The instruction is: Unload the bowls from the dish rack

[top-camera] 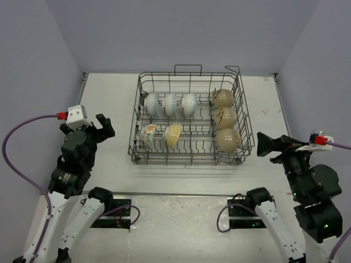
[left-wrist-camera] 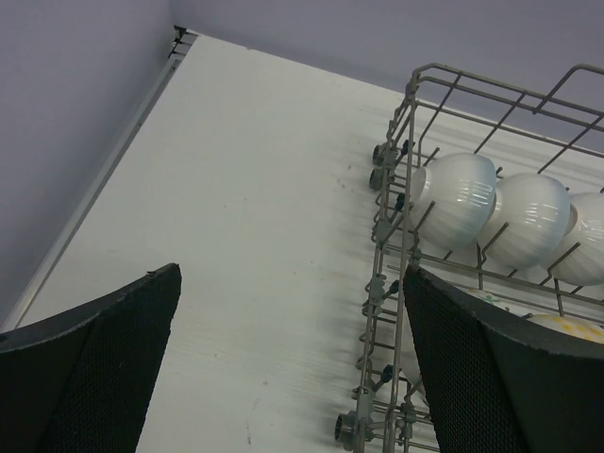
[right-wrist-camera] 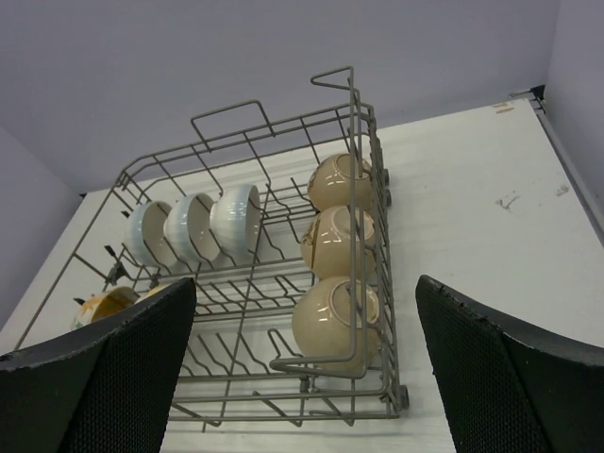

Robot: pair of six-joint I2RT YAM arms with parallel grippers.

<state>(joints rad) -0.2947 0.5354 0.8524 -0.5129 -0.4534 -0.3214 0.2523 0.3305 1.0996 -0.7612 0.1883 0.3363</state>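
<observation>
dish rack (top-camera: 186,162) dull grey metal wire, white bowls (top-camera: 170,104) glossy ceramic, tan bowls (top-camera: 225,116) shiny too, table (top-camera: 104,175) matt white, finger pads (left-wrist-camera: 462,377) kinda rough black

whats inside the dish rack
The dish rack holds bowls on edge: three white bowls at back left, two floral bowls front left, three tan bowls along the right. Anything beneath them is covered.

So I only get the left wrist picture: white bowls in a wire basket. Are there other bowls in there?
Observer: Yes, three beige bowls stand in a row along the dish rack's right side.
Visitor: And that yellow sliver at the bottom right?
Observer: One of two yellow-flowered bowls in the rack's near row.
Visitor: Is the other hand holding anything?
Observer: No, the right hand is open and empty, just right of the rack.
</observation>
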